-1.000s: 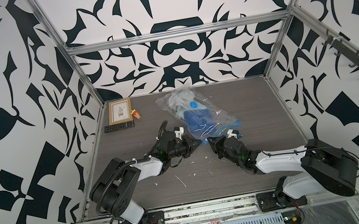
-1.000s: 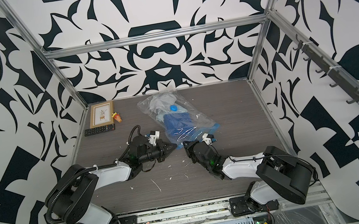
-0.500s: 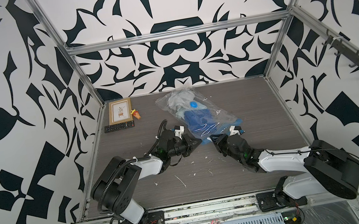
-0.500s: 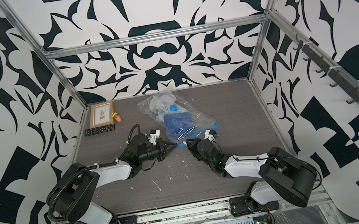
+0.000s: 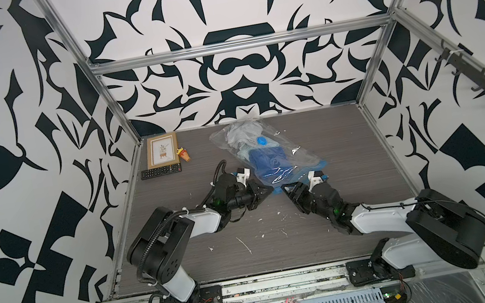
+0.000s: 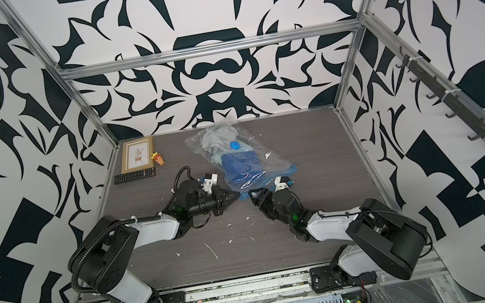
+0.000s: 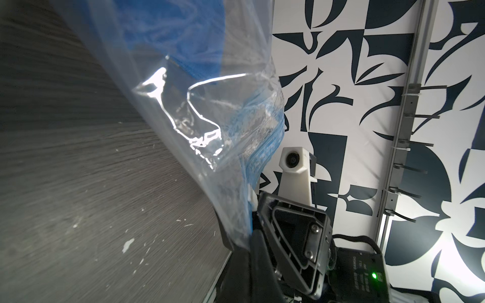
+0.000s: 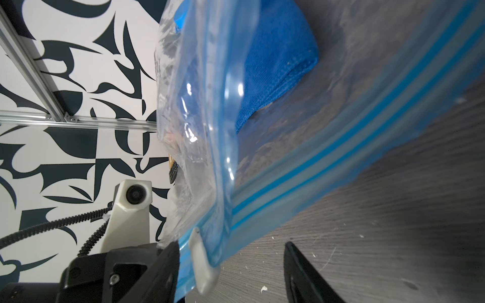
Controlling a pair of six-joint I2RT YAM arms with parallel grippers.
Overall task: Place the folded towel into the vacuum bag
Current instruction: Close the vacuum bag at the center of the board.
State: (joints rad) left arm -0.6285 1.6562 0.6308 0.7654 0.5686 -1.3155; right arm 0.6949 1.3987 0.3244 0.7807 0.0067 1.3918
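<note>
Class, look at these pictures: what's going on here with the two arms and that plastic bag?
Two robot arms are working on the vacuum bag, which lies on the table with the blue folded towel already inside. The left gripper is shut on the bag's near edge. The right gripper is open beside the blue zip-seal strip, holding nothing.

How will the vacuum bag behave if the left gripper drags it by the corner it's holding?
Likely floppy: the vacuum bag film creases and drapes from the left gripper. Probably slippery, given its glossy highlights. The blue towel and grey cloth inside likely weight the middle, so the corner may lift before the load slides.
</note>
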